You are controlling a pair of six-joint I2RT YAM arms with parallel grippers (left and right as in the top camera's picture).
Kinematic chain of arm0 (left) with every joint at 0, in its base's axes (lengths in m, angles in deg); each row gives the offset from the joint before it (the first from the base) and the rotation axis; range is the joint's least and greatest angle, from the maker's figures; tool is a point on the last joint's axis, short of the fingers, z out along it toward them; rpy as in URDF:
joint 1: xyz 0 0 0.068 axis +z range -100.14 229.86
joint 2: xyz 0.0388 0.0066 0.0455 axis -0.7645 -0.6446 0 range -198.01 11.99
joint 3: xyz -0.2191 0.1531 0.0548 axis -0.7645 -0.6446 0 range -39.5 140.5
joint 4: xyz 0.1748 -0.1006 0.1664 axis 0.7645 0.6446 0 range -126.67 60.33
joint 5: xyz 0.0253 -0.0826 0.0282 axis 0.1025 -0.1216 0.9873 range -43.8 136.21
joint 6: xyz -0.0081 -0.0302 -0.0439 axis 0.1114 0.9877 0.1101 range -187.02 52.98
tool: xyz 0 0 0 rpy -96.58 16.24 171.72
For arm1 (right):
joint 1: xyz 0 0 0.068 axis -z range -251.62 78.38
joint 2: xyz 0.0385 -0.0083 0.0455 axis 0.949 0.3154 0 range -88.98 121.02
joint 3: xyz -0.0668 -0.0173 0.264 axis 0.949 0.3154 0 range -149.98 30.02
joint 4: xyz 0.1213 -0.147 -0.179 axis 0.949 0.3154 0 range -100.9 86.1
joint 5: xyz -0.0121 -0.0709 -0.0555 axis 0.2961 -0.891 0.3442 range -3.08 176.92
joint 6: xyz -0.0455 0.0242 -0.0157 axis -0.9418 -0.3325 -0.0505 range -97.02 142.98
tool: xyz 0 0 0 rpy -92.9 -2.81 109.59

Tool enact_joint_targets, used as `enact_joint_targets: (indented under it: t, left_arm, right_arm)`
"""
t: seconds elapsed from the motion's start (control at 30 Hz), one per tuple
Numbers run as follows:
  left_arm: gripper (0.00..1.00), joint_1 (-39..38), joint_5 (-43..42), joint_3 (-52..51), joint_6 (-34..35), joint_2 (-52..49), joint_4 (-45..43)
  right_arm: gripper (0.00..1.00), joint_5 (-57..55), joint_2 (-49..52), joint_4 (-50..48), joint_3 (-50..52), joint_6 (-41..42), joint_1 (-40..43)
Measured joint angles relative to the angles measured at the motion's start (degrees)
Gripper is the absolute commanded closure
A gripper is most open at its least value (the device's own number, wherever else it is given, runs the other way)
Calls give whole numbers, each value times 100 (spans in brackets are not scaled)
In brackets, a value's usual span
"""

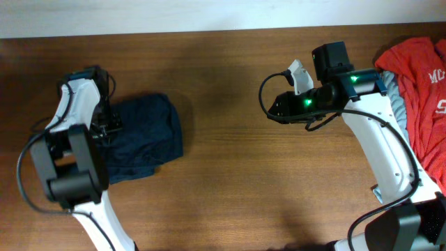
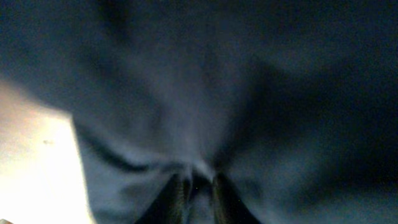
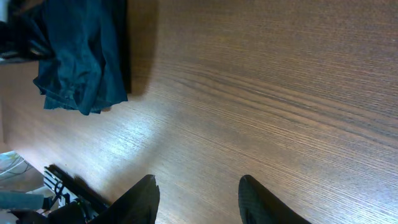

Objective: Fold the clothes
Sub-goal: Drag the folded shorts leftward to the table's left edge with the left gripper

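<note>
Wooden table (image 1: pixel 230 167) fills most of the overhead view. Red shirt (image 1: pixel 421 84) is heaped at the table's right edge, unfolded, with some white lettering showing; it runs out of frame, with a strip of grey cloth (image 1: pixel 398 97) at its left side. Navy garment (image 1: pixel 150 132) lies on the left half, bunched into a rough rectangle, well apart from the red shirt.

My left gripper (image 2: pixel 199 190) is at the navy garment's left edge. In its wrist view the two fingers are drawn almost together with no navy cloth pinched between them. The cloth fills nearly the whole view and is blurred, with only a pale patch of table at lower left.

My right gripper (image 3: pixel 199 199) is over bare wood right of centre, between the two garments and pointing left. Its fingers are part open with nothing between them. Its wrist view has the navy garment in the top-left corner, far from the fingertips. The gripper is well above the table.
</note>
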Motion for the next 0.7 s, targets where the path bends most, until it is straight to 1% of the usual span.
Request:
enact_joint_targets:
  t: [0.1, 0.13, 0.17, 0.2, 0.23, 0.33, 0.4, 0.47, 0.57, 0.7]
  left_arm:
    - [68, -44, -63, 81, -70, 684, -66]
    - [71, -44, -98, 125, -83, 872, -63]
    - [80, -44, -164, 168, -92, 1027, -61]
    - [92, -44, -273, 197, -96, 1152, -68]
    - [99, -44, -387, 201, -122, 1220, -90]
    - [99, -48, -879, -9, -96, 1241, -468]
    - [99, -68, -1161, -345, 55, 1211, -776]
    - [99, -111, -1434, -944, 282, 1207, -1384]
    - [99, -201, -1670, -1838, 586, 1154, -1873]
    - [99, -284, -1738, -2516, 745, 1119, -2306]
  right_arm:
    - [53, 0, 0, -4, 0, 0, 0]
    - [53, 0, 0, -22, 0, 0, 0]
    - [53, 0, 0, -35, 0, 2, 0]
    - [53, 0, 0, -52, 0, 2, 0]
    - [53, 0, 0, -66, 0, 2, 0]
    - [52, 0, 0, -92, 0, 0, 0]
    - [53, 0, 0, -101, 0, -4, 0]
    - [53, 2, 0, -98, 0, 0, 0]
    - [53, 0, 0, -103, 0, 0, 0]
    - [52, 0, 0, -136, 2, 0, 0]
